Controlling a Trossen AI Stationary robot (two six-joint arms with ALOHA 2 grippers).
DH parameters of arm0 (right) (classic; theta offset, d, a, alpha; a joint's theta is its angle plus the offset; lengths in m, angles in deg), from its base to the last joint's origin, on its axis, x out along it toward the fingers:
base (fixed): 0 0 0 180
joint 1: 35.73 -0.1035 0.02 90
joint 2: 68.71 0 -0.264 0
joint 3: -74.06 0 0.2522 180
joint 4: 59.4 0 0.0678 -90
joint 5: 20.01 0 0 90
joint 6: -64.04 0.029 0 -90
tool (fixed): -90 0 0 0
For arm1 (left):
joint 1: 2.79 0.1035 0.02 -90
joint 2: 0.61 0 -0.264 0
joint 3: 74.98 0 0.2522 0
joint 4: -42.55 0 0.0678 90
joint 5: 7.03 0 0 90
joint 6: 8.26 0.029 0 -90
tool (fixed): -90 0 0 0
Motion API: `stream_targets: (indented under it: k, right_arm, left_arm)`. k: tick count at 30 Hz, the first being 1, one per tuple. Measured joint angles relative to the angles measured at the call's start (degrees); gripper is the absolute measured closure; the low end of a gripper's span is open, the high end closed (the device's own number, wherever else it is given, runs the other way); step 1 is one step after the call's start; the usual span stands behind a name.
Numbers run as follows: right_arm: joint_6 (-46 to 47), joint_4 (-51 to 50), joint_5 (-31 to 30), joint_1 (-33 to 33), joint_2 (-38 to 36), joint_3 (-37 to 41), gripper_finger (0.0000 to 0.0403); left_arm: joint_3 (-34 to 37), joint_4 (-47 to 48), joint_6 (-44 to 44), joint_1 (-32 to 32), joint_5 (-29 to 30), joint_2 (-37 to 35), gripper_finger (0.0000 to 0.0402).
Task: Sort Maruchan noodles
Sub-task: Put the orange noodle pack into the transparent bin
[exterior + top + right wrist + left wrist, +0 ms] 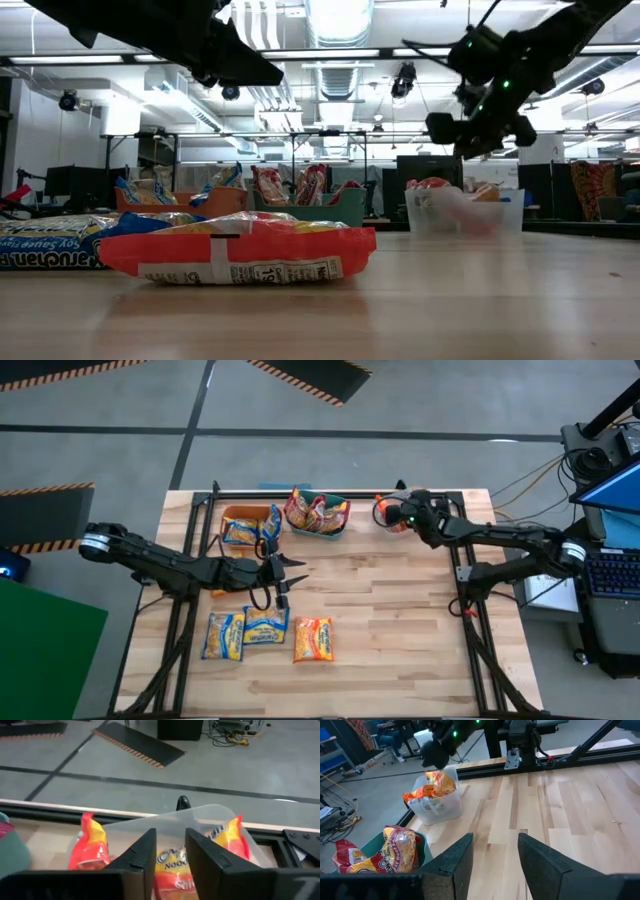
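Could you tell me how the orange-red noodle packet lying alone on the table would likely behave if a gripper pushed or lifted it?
The orange-red packet lies flat, so it should slide rather than roll. Its glossy wrapper looks slippery, and fingers might slip. Its puffed, crinkled film probably yields, though the contents cannot be seen.

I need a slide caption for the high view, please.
Left gripper open over loose noodle packets; right gripper above the clear bin.

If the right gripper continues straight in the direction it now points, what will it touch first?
Most likely the orange-red noodle packets standing in the clear bin. The right gripper hangs just above that bin, its jaws slightly apart and aimed down into it. How much gap remains is hard to judge.
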Motion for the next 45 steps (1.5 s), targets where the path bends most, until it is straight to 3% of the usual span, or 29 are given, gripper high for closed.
stream_targets:
  k: [8, 13, 18, 25, 30, 41, 45]
  right_arm:
    - [-0.5, -2.6, -0.4, 0.7, -3.8, 0.0, 0.0389]
    - [-0.5, -2.5, -0.9, 1.8, -0.9, 0.0, 0.0394]
    - [0.1, -2.3, -5.3, 5.0, 6.2, 0.2, 0.0394]
    - [0.2, -0.8, -3.1, 9.3, 16.9, 0.0, 0.0394]
    - [-0.4, -1.3, -1.9, 9.9, 18.9, -0.7, 0.0394]
    - [-3.1, -11.9, -1.1, 6.7, 5.1, -5.5, 0.0394]
    - [-4.0, -13.6, 4.8, 2.4, -2.6, -5.9, 0.0394]
  left_arm:
    - [0.1, 0.1, 0.0, 0.0, 0.0, 0.0, 0.0263]
    - [0.1, 0.1, 0.0, 0.0, 0.0, 0.0, 0.0263]
    - [0.1, 0.1, 0.0, 0.0, 0.0, 0.0, 0.0263]
    - [0.2, 0.2, 0.0, 0.0, 0.0, 0.0, 0.0263]
    - [0.2, 0.3, 0.0, 0.0, 0.0, 0.0, 0.0263]
    - [0.2, 0.7, -2.5, 0.0, -0.1, 0.0, 0.0263]
    - [0.2, 3.5, -7.7, 0.0, -3.4, 0.0, 0.0263]
